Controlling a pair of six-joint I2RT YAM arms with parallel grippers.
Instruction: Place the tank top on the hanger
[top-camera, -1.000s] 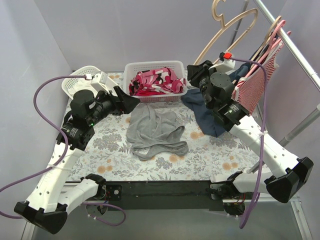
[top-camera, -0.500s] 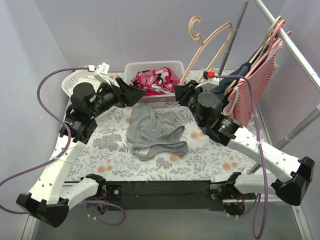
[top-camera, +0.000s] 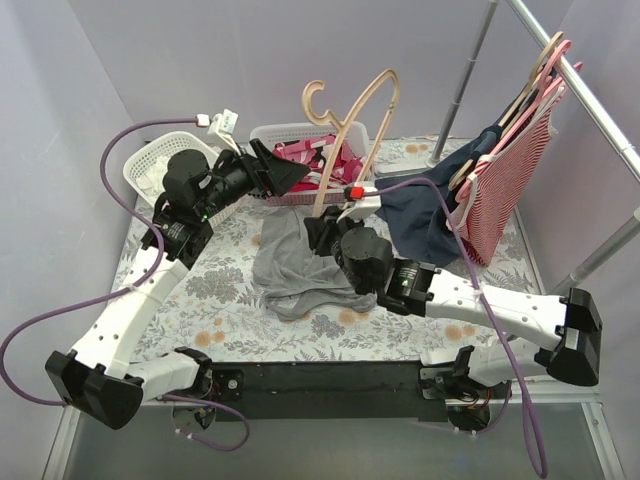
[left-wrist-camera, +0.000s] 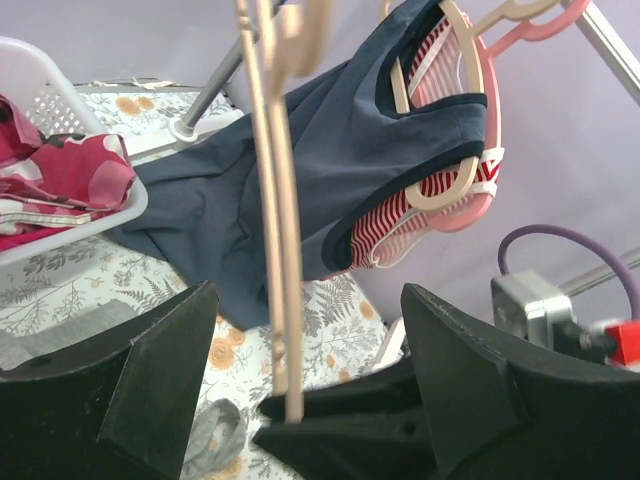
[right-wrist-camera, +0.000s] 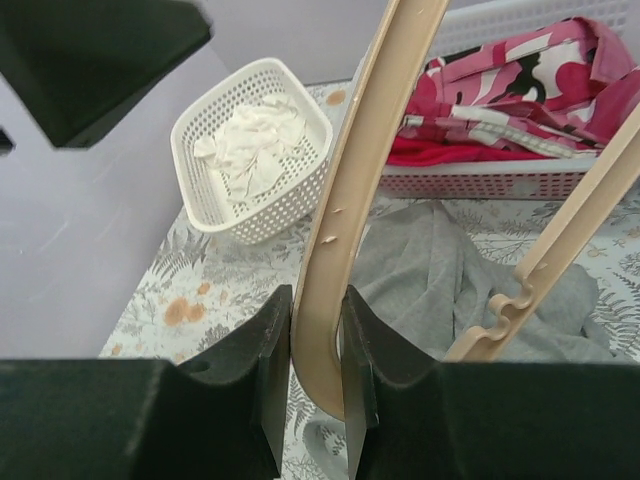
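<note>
The tan hanger (top-camera: 386, 84) stands upright above the table's middle, hook up. My right gripper (top-camera: 322, 222) is shut on its lower end; in the right wrist view the jaws (right-wrist-camera: 320, 330) pinch the tan bar (right-wrist-camera: 350, 200). The grey tank top (top-camera: 300, 260) lies crumpled on the floral table below and also shows in the right wrist view (right-wrist-camera: 440, 280). My left gripper (top-camera: 295, 175) is open and empty, held in the air just left of the hanger. In the left wrist view the hanger (left-wrist-camera: 280, 250) stands between its spread fingers (left-wrist-camera: 307, 300), touching neither.
A white basket of red and pink clothes (top-camera: 300, 150) stands at the back, a smaller white basket (top-camera: 150, 165) at the back left. On the right a rail (top-camera: 580, 80) holds a navy garment (top-camera: 420, 215) and a red-and-white striped top (top-camera: 505, 185) on pink hangers.
My right arm has swung left from the rail, carrying the hanger over the table's middle. My left gripper has risen and moved right, up to the hanger.
</note>
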